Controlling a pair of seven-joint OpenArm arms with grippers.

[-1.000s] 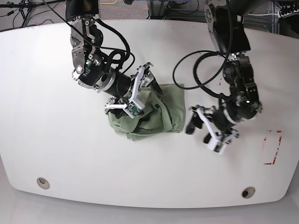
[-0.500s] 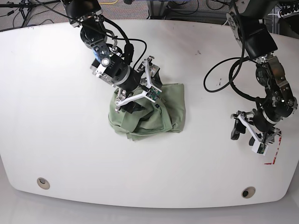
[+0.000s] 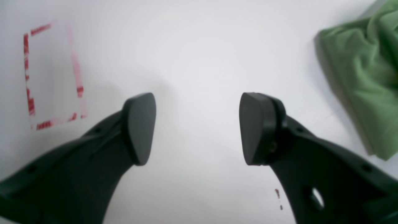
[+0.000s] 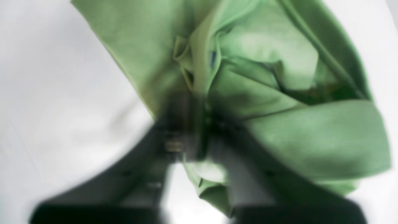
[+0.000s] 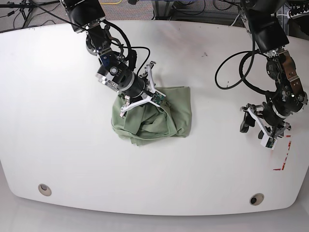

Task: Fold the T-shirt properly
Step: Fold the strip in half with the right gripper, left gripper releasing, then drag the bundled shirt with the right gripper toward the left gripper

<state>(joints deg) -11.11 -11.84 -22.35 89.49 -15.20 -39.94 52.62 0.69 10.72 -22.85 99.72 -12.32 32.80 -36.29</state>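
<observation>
White table (image 5: 58, 121) carries everything, with red tape marks (image 3: 31, 77) off to the left claw's left side. T-shirt (image 5: 159, 116) lies bunched in a rumpled green heap directly under the right claw (image 5: 141, 98). Right claw is clenched on a fold of the T-shirt near the heap's edge; wrist view blurred. Left claw (image 3: 199, 127) hangs above bare table, well apart from the T-shirt, jaws spread, gripping nothing.

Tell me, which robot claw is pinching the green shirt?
The right gripper, on the base view's left, is shut on the T-shirt. The left gripper hangs open over bare table, holding nothing.
</observation>
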